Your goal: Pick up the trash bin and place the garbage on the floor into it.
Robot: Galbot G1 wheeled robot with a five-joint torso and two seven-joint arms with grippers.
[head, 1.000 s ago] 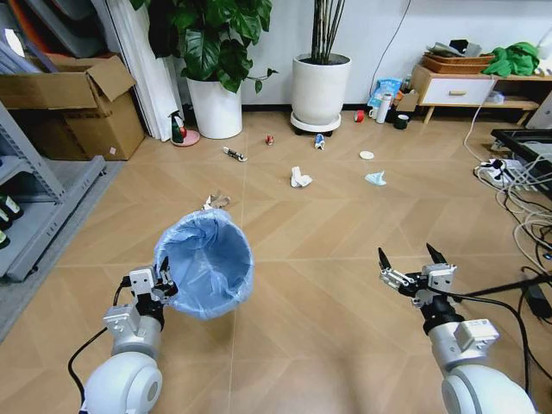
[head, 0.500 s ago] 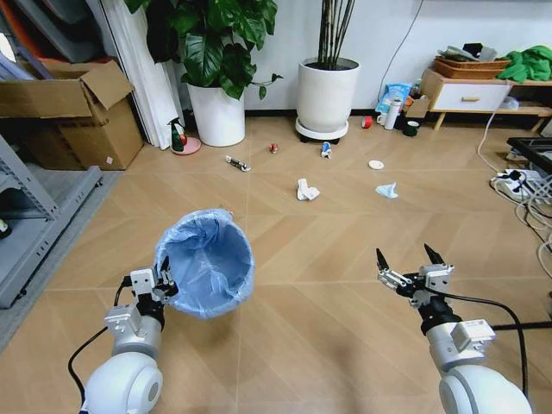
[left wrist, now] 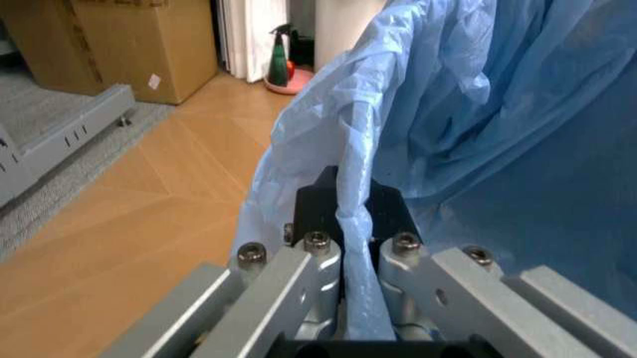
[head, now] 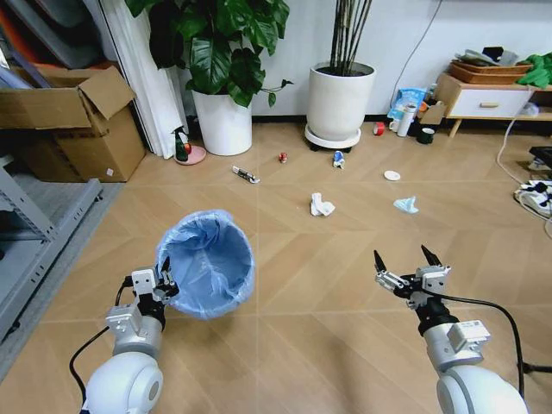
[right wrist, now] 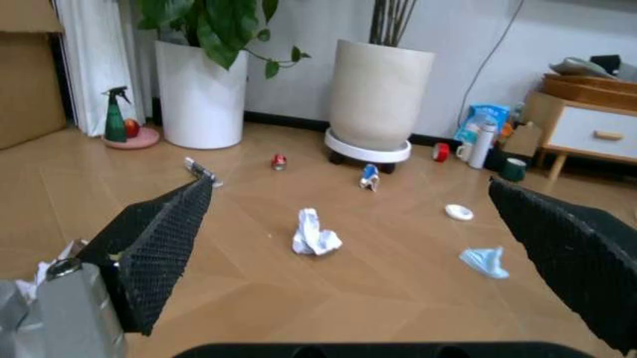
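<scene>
Both arms reach forward, low. The left claw (head: pixel 161 278) is clamped on the bin (head: pixel 207 263) rim, holding it off the floor. The right claw (head: pixel 403 262) hangs level, fingers spread wide, holding nothing.

The trash bin (head: pixel 206 263), a small round basket lined with crinkly light-blue plastic, hangs tilted above the floor, mouth facing up and back, its near rim pinched between gripper fingers. The garbage lies scattered farther off: 1 crumpled white paper wad (head: pixel 321 205), a light-blue face mask (head: pixel 405 205), a white round lid (head: pixel 392 176).
</scene>
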